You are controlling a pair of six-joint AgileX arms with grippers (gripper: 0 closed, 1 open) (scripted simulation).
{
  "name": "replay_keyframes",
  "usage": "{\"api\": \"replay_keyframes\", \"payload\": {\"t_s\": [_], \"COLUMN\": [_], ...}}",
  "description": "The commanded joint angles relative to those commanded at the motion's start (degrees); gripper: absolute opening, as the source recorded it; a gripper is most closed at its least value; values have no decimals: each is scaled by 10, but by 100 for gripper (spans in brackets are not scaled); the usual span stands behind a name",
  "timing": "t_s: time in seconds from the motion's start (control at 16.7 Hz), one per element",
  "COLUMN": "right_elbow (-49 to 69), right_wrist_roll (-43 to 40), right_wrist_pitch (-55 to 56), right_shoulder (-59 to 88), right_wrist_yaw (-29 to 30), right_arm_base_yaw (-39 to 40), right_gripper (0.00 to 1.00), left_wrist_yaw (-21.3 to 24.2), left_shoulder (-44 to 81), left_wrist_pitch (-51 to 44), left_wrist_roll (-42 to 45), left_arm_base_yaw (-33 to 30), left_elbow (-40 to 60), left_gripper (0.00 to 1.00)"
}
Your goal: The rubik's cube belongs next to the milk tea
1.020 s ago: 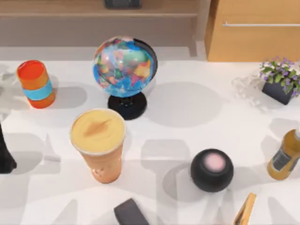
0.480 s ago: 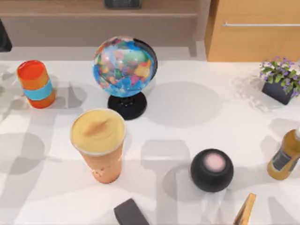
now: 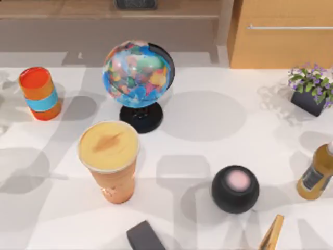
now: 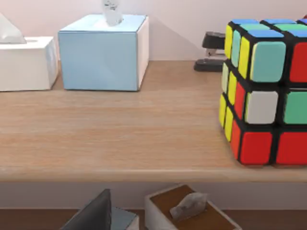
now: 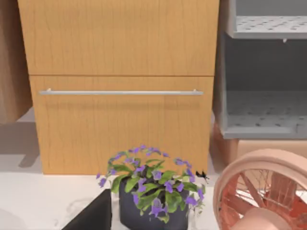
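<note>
The rubik's cube point(image 4: 264, 91) stands on a wooden shelf point(image 4: 120, 139) in the left wrist view, close ahead of my left arm, with red, yellow, green, white and blue stickers showing. A dark part of my left gripper point(image 4: 96, 215) shows low in that view, apart from the cube. The milk tea point(image 3: 108, 156), a tall cup of orange-tan drink with a creamy top, stands upright on the white table left of centre in the top view. A dark part of my right gripper point(image 5: 93, 215) shows beside a flower pot point(image 5: 153, 196), facing a wooden drawer front.
On the table are a globe point(image 3: 138, 78) behind the cup, an orange can point(image 3: 39, 92) at far left, a black round speaker point(image 3: 235, 188), an amber bottle point(image 3: 315, 174) and purple flowers point(image 3: 312, 88). A blue tissue box point(image 4: 103, 52) and a stapler point(image 4: 211, 50) share the shelf.
In the top view my left arm's dark shape went from the left edge to the back-left corner and then out of view. The table's objects have not moved.
</note>
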Motion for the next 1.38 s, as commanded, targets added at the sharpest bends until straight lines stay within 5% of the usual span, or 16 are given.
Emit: {"api": "replay_keyframes", "payload": {"t_s": [0.42, 0.78, 1.38], "right_elbow": [0, 0, 0], "right_wrist_roll": [0, 0, 0], "right_wrist_pitch": [0, 0, 0], "right_shoulder": [0, 0, 0], "right_wrist_yaw": [0, 0, 0], "right_arm_base_yaw": [0, 0, 0], "right_gripper": [100, 100, 100], "left_wrist_yaw": [-34, -31, -1], "left_shoulder": [139, 145, 268], "left_wrist_pitch": [13, 10, -22], "left_wrist_roll": [1, 1, 1], "left_arm_base_yaw": [-38, -34, -7], "left_elbow": [129, 136, 292], "left_gripper": [100, 100, 100]}}
